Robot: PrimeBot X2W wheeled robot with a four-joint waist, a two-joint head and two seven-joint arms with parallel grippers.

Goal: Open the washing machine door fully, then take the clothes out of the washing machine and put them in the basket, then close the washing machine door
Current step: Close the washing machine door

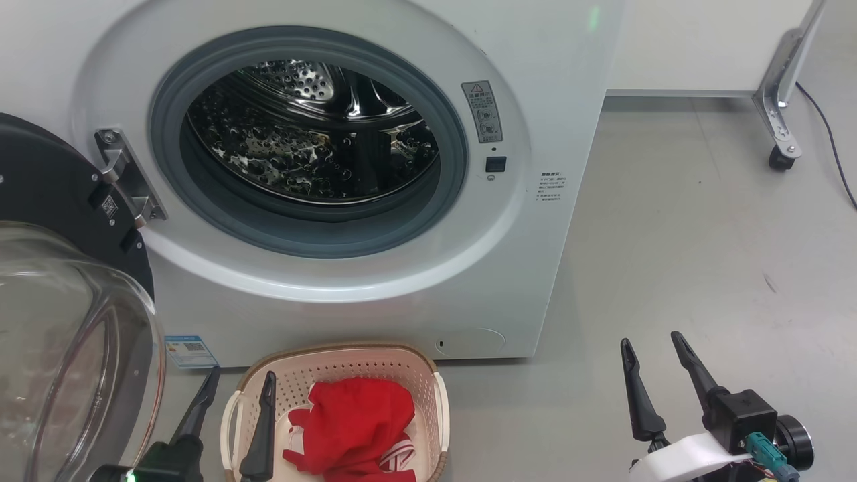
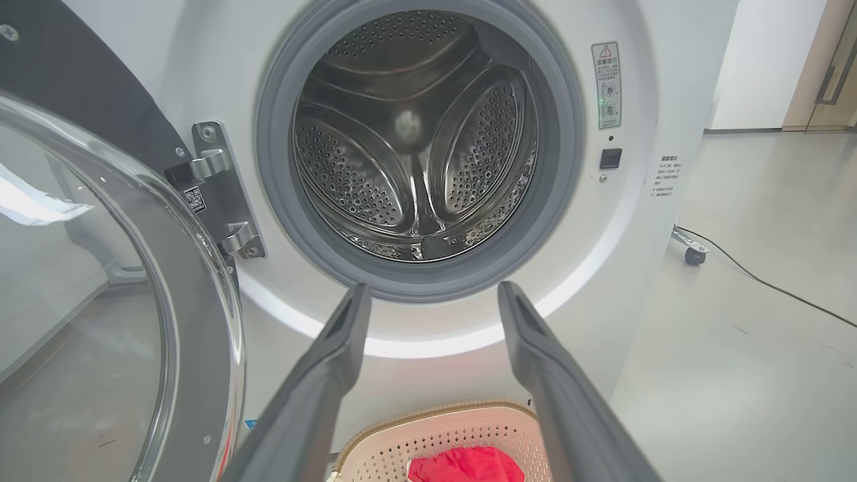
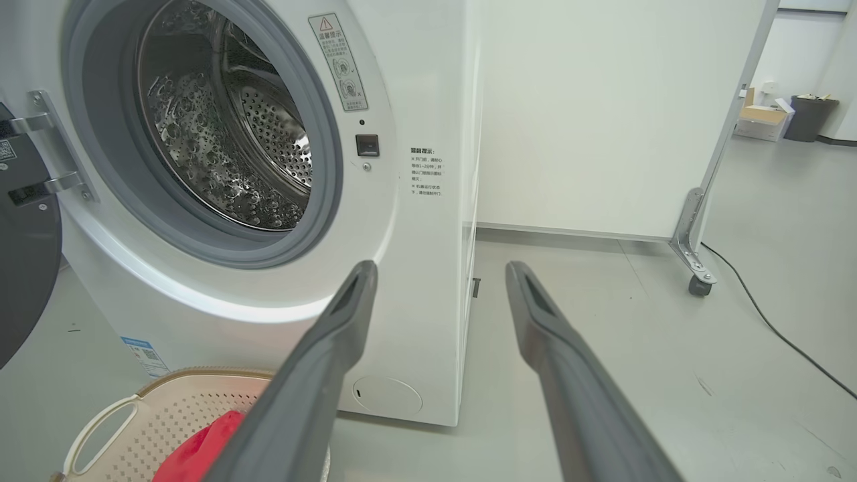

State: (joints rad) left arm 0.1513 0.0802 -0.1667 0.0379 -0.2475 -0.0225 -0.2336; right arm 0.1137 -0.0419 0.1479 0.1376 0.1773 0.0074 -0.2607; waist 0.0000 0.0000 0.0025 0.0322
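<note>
Grey warning sticker point(image 1: 481, 111), blue QR sticker point(image 1: 191, 351) on washing machine point(image 1: 375, 314)

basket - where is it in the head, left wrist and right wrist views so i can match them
Head view: basket at bottom centre, on the floor in front of the washing machine.
Left wrist view: bottom centre, cut by the edge.
Right wrist view: bottom left corner.
Shared landmark: grey warning sticker right of the drum opening.

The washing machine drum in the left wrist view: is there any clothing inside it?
No, the drum shows bare perforated steel all round, and the red clothes lie in the basket below.
</note>
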